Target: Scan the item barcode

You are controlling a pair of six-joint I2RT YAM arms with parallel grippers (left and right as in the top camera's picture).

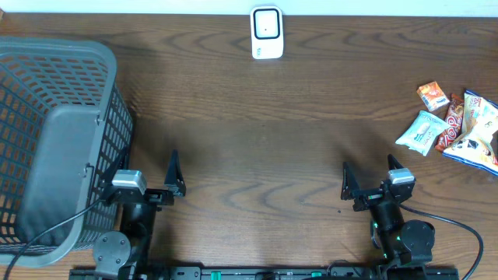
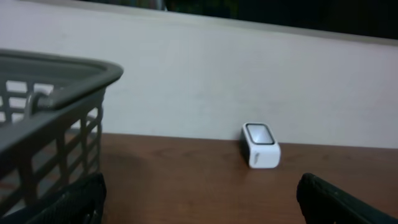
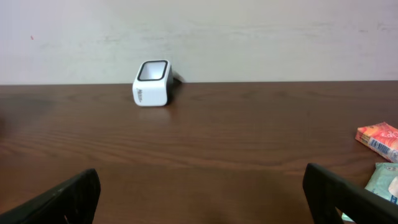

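Snack packets (image 1: 455,126) far right | scanner (image 1: 266,33) at back edge | basket (image 1: 47,48) left | left claw (image 1: 148,183), right claw (image 1: 370,177) gaping, empty

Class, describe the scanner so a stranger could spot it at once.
Find the far edge of the wooden table, against the pale wall. A small white scanner with a dark-rimmed window stands there alone, unlike the colourful snack packets at the right.

Overhead top-down, wrist views low, sharing scanner (image 1: 266,33)
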